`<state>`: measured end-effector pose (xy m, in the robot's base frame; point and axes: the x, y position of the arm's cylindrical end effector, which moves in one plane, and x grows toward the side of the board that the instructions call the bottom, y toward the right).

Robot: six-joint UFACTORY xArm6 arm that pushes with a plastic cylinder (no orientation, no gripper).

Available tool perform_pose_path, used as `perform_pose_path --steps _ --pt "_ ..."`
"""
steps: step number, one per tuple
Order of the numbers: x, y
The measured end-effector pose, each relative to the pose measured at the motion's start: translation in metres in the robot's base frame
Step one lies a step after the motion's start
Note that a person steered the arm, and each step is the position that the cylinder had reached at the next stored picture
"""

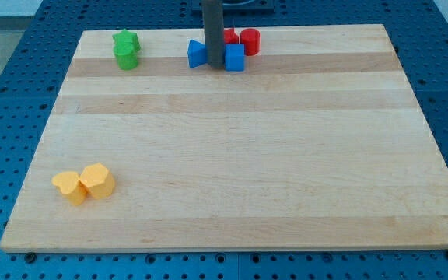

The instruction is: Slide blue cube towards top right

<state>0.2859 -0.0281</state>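
Two blue blocks flank our tip (215,66), the blue cube (235,57) touching its right, just below the red blocks (240,39); we have no fingers, so this light, stiff, slippery cube wants pushing low-left.

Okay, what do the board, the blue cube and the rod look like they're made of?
The board looks like pale, matte wood: joined planks with grain lines. The blue cube seems plastic or painted wood, uniform colour with little shine. The rod, ending at my tip between the cube and the other blue block, looks dark, dull metal or plastic.
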Motion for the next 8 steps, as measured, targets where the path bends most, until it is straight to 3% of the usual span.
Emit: perform_pose_path --steps 8 --pt "-0.014 0.15"
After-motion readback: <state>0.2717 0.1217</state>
